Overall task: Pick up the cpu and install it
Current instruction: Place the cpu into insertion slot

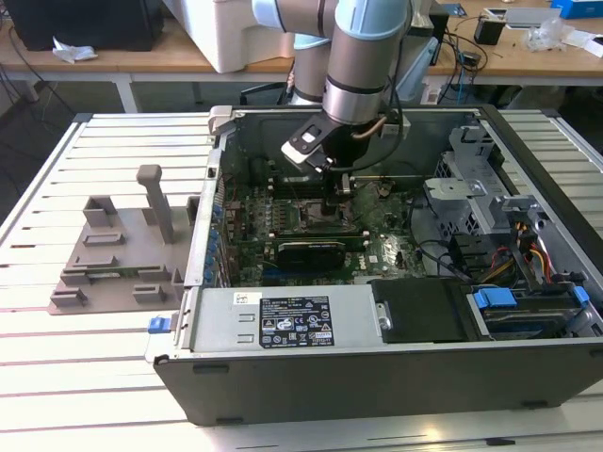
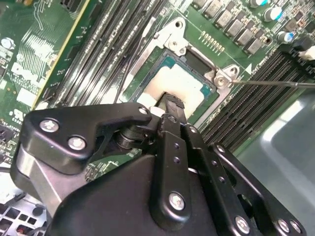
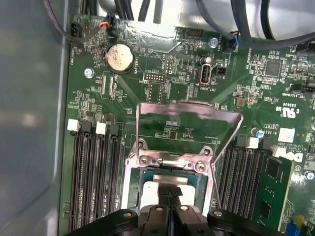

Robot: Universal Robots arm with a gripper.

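The cpu (image 2: 183,83), a small square chip with a silver-white top, lies flat in the motherboard socket (image 2: 173,49); in the first wrist view the cpu (image 3: 156,183) sits below the socket's raised metal frame (image 3: 189,120). My gripper (image 3: 171,192) is straight over it, fingers closed together, their tips at or just above the chip's top. I cannot tell whether they touch it. In the exterior view my gripper (image 1: 332,203) reaches down into the open computer case (image 1: 377,367) at the middle of the board.
Memory slots (image 3: 93,167) flank the socket on both sides. The socket's thin lever (image 2: 275,83) stands out sideways. A grey moulded tray (image 1: 113,254) with upright posts sits on the slatted table at the exterior view's left. Drive cage and cables (image 1: 509,235) fill the case's right side.
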